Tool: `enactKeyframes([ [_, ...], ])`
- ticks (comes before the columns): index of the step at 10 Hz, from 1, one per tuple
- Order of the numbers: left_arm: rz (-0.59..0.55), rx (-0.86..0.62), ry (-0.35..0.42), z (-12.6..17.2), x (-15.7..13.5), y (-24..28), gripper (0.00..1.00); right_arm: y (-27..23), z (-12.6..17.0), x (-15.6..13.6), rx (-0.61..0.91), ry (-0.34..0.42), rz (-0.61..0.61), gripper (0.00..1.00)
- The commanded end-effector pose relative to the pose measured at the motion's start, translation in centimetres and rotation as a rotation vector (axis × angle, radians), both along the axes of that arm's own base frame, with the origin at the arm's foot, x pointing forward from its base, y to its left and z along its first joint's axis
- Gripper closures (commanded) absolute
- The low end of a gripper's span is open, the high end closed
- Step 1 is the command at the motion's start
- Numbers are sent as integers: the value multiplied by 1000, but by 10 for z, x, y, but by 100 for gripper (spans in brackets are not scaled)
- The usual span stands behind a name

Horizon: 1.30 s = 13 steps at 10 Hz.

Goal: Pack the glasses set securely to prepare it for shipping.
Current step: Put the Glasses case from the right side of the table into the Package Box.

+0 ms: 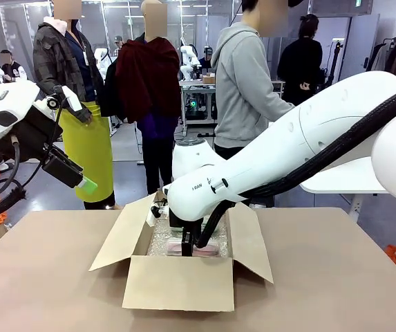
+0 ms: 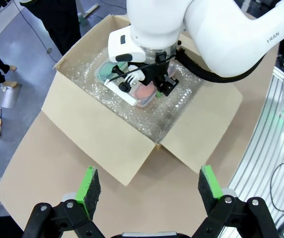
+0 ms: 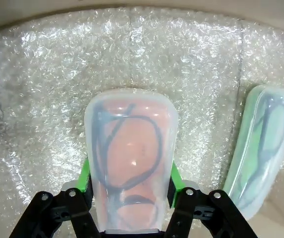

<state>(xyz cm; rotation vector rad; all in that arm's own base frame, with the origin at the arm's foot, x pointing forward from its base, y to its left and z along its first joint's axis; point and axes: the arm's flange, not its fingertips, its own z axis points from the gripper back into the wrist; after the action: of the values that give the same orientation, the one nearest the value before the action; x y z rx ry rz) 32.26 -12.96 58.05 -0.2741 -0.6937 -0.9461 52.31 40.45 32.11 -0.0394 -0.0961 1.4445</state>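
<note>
The pale pink glasses case [image 3: 129,163] lies on bubble wrap [image 3: 47,84] inside the open cardboard box [image 1: 178,283]. My right gripper [image 3: 129,174] reaches down into the box, its green pads pressed against both long sides of the pink case. The mint green glasses case [image 3: 260,148] rests beside it on the same wrap, free of the fingers. From above, both cases [image 2: 144,94] [image 2: 104,71] sit side by side under the right arm's wrist. My left gripper [image 2: 146,186] hovers open and empty high up, off to the left of the box.
The box [image 2: 97,129] stands mid-table with all flaps [image 1: 118,238] folded outward. A person in a grey hoodie [image 1: 246,83] stands behind the far table edge. Bare brown tabletop [image 1: 45,277] lies to both sides of the box.
</note>
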Motion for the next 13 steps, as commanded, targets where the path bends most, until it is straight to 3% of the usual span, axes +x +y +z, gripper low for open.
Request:
enactKeyframes([
  [1,1,-5,-9,1,0,1,0,0,6,-3,-23,-32,-14,4],
  [4,1,-5,-9,1,0,1,0,0,8,-4,-31,-38,-19,0],
  [8,1,-5,-9,1,0,1,0,0,39,-4,-4,-99,-31,0],
  [10,1,-5,-9,1,0,1,0,-5,48,0,6,-89,-46,0],
  [13,1,-5,-9,1,0,1,0,1,41,4,14,-77,0,0],
])
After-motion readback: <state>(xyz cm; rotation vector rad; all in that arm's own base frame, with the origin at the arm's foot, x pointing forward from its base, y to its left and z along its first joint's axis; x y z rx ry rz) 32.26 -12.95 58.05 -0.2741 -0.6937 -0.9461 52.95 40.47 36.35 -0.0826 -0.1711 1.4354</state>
